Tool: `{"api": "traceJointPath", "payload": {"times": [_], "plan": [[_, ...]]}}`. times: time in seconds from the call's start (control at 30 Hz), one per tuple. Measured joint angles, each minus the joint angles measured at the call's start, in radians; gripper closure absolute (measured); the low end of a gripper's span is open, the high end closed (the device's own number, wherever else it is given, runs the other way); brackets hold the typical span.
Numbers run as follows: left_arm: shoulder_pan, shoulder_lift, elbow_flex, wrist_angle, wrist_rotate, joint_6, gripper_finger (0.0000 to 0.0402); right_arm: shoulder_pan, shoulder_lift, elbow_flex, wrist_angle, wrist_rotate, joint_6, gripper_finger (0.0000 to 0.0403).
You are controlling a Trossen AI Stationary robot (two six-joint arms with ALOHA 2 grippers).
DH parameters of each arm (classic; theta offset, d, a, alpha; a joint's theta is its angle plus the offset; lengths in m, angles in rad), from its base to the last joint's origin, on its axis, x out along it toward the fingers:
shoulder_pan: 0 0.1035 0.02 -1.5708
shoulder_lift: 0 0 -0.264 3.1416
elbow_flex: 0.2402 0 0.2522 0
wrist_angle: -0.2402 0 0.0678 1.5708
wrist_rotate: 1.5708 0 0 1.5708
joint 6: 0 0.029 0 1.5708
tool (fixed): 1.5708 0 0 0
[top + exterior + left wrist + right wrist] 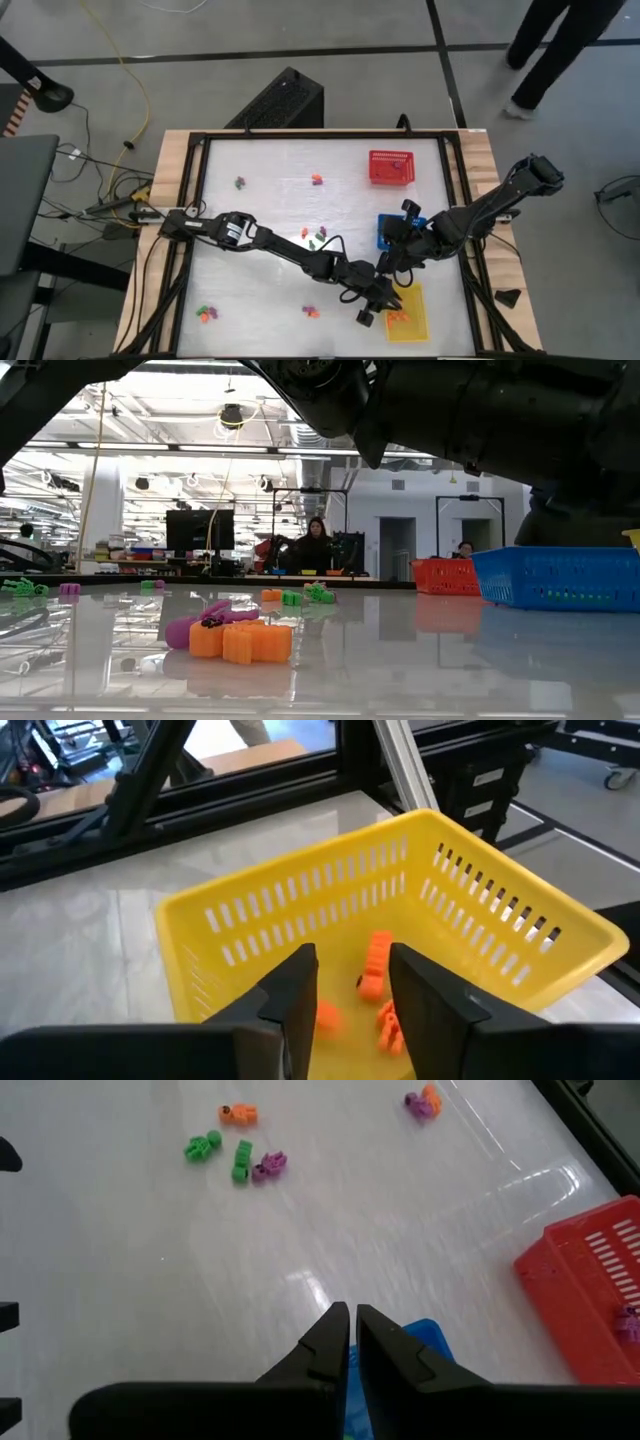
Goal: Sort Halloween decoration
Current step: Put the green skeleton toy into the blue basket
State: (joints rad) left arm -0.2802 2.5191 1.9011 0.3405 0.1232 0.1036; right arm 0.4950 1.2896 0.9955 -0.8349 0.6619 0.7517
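Note:
Small orange, green and purple trinkets lie scattered on the white table: a cluster, a pair, another cluster and a few near the front. My left gripper is open above the yellow basket. Orange trinkets lie on the basket's floor, and one orange piece shows blurred between the fingers. My right gripper is shut, with nothing showing between its fingers. It hangs over the blue basket.
The red basket stands toward the far right with a purple trinket inside. The blue basket and yellow basket sit close together along the right side, under both crossing arms. A black frame rims the table. People sit in the room beyond.

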Motion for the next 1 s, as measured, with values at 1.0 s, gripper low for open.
{"api": "traceJointPath", "payload": {"times": [1.0], "plan": [[-0.065,-0.483,0.028,-1.395,-0.545,0.009,0.0284,0.038,-0.010,0.057,0.040,0.432,0.009,0.0348]]}}
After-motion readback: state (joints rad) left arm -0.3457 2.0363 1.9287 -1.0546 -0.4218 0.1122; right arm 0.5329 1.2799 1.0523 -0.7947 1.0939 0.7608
